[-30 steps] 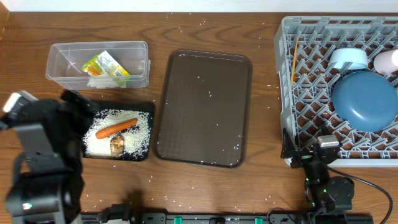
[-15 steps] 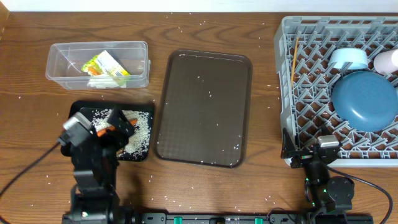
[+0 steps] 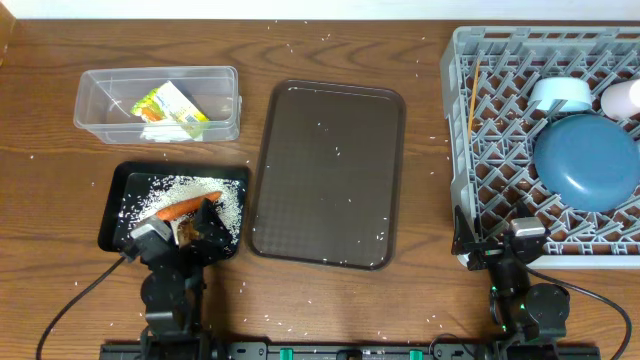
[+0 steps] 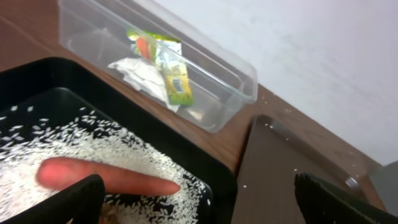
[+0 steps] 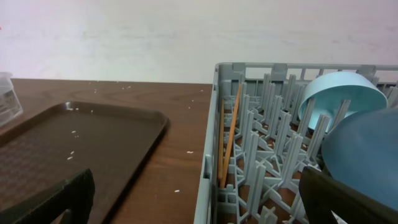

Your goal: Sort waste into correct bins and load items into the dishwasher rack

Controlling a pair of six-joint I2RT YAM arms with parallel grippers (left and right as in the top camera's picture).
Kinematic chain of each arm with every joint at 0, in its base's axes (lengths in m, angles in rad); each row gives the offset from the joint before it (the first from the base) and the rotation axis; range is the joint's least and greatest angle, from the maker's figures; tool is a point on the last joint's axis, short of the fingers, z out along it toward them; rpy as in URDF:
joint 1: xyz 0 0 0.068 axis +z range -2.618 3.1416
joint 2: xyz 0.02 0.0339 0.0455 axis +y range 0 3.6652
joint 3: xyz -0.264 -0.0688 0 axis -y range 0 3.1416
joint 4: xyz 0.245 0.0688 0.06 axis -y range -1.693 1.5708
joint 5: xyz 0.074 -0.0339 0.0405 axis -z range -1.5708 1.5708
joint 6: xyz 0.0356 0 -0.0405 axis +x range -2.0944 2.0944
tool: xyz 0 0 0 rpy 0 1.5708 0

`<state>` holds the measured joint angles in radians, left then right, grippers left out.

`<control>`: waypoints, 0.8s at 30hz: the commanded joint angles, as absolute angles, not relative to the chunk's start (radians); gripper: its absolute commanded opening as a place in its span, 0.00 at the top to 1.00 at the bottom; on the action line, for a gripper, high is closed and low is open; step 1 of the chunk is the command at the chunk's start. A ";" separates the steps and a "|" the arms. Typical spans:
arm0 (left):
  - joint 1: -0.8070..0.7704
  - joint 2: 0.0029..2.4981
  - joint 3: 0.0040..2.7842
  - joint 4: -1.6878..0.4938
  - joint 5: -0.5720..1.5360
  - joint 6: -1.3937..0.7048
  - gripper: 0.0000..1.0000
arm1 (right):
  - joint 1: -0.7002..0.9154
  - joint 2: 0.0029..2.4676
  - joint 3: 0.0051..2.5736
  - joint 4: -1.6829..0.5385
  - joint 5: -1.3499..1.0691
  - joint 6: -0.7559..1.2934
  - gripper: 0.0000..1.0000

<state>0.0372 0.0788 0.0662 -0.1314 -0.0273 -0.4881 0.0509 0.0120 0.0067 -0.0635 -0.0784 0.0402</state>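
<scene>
One carrot (image 3: 185, 207), one wrapper (image 3: 168, 105), one clear tub (image 3: 100, 116), one black tray (image 3: 114, 186) — one rack (image 3: 500, 125), one plate (image 3: 590, 160), two chopsticks (image 5: 231, 134)

Carrot (image 3: 187, 207), rice (image 3: 165, 186) in blk tray (image 3: 110, 215) — plate (image 3: 588, 160) racked

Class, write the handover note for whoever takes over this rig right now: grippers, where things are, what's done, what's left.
Left gripper: open, empty, over the black tray.
Right gripper: open, empty, at the rack's near corner.
Black tray: carrot, brown lump, rice.
Clear tub: wrapper, tissue.
Rack: plate, bowl, white cup, chopsticks.
Light blue bowl: in the rack.
Left: perhaps stray grains on the serving tray and table.
</scene>
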 commanded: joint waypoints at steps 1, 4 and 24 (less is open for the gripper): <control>0.034 0.035 0.018 -0.081 0.020 -0.440 0.02 | 0.039 0.005 0.006 -0.068 -0.082 0.028 0.01; 0.033 0.019 0.004 -0.062 0.046 -0.389 0.02 | 0.039 0.005 0.006 -0.068 -0.082 0.028 0.01; 0.034 0.001 0.004 -0.073 -0.012 0.024 0.02 | 0.039 0.005 0.006 -0.068 -0.082 0.028 0.01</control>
<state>0.0372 0.0120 0.0334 -0.0517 0.0189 -0.0574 0.0509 0.0116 0.0067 -0.0639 -0.0788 0.0402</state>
